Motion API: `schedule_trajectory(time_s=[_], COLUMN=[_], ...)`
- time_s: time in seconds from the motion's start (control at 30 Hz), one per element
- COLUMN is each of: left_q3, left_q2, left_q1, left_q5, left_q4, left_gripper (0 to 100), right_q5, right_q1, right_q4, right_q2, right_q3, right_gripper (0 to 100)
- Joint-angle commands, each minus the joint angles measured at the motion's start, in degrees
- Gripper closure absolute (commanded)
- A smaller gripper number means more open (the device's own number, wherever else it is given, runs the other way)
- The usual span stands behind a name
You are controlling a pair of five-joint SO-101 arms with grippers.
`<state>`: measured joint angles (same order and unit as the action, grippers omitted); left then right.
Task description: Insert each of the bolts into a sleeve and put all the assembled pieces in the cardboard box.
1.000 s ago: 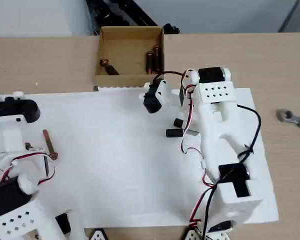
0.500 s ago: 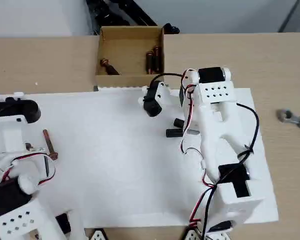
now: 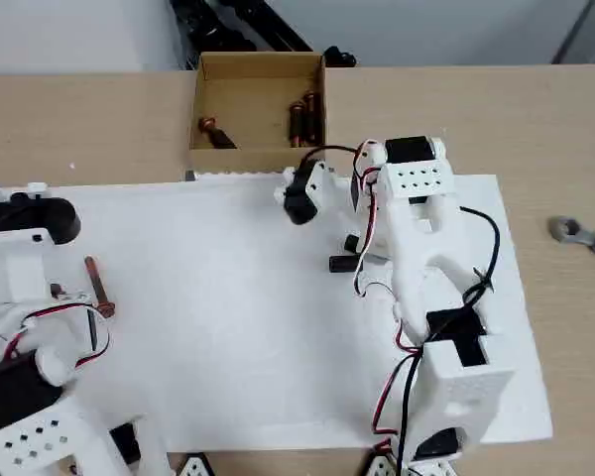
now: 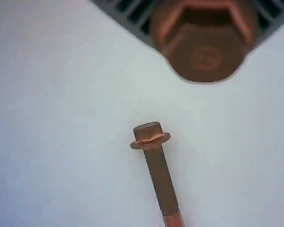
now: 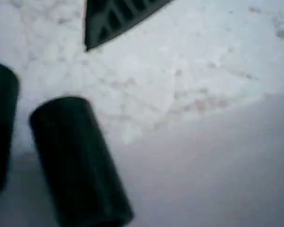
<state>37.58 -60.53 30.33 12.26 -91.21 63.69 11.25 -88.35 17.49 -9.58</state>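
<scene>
Sleeves [image 3: 345,264], two black ones just beside each other, lie right of the white sheet's [image 3: 228,337] middle, under the right gripper [image 3: 361,220]; whether that is open I cannot tell. Best centre on one, clear of its neighbour. Left gripper [image 3: 67,297] seems clamped on a bolt [image 4: 201,52] near the left edge. Right arm [image 3: 426,248] has shifted slightly leftward in the last second.

A bolt [image 4: 156,170] loses its threaded end at the picture's edge. A second bolt head [image 4: 203,47], close to the lens, is blurred and cropped. One blurred sleeve [image 5: 78,161] is partly cut off, the other sleeve [image 5: 0,127] mostly. From above, the right arm [image 3: 426,233] overlaps both, and the pieces [image 3: 302,119] in the cardboard box [image 3: 258,157] can be told apart.
</scene>
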Motion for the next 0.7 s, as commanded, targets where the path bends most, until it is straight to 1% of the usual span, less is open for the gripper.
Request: schedule_trajectory(time_s=[0.0,0.2,0.33,0.67], left_q3=[-0.57,-0.57,-0.57,-0.57], left_q2=[-0.53,-0.53,-0.53,-0.53], left_q1=[0.0,0.0,0.0,0.0], left_q5=[0.35,0.35,0.44,0.44], left_q4=[-0.18,-0.18,-0.18,-0.18], left_gripper=[99,99,99,99], right_q5=[-1.58,-3.34,-6.95,-7.65], right_q1=[1.36,2.33,1.01,0.84], right_q4=[2.68,3.3,7.52,9.19], right_q2=[-0.4,4.7,8.4,12.44], right_q3=[-2.11,-2.37,-2.37,-2.37], right_gripper=[76.8,76.8,76.8,76.8])
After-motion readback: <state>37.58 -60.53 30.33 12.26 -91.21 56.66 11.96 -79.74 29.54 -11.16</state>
